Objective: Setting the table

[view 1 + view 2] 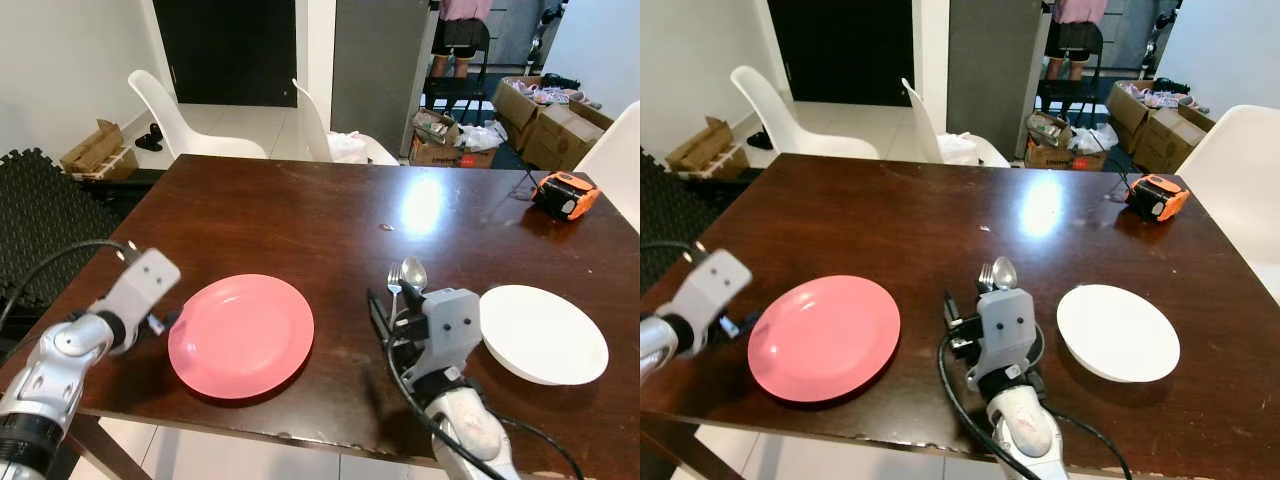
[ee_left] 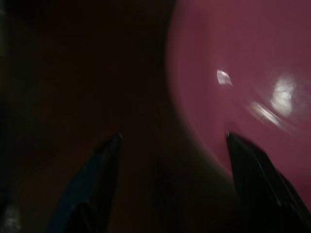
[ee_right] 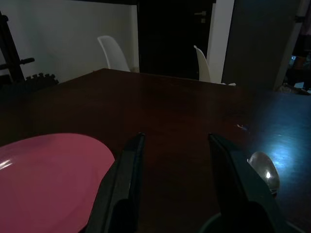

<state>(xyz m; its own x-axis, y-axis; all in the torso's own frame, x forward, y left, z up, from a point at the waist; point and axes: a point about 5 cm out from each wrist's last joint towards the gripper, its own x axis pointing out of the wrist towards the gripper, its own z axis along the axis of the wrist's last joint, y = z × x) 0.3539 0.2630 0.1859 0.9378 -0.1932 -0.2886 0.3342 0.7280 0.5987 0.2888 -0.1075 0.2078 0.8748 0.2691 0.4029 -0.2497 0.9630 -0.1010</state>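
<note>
Plates first: pink plate (image 1: 241, 335) sits near the bench's (image 1: 300, 215) front edge, left of centre; white plate (image 1: 543, 333) toward the front-right corner. Both hold nothing. Spoon (image 1: 413, 272) & fork (image 1: 394, 284) lie side by side between them, closer to the white plate.

Our left hand (image 2: 170, 145) is low, just beside the pink plate's left rim, fingers apart w/ one finger (image 2: 255, 165) over the rim. Our right hand (image 3: 175, 145) hovers just in front of the cutlery, fingers apart, nothing held.

We judge the step is moving the pink plate w/ the left hand. To do it well: drop low, straddle the rim, close well over it so the plate doesn't tip. Close the left hand on the plate rim, else it may slide toward the edge.
</note>
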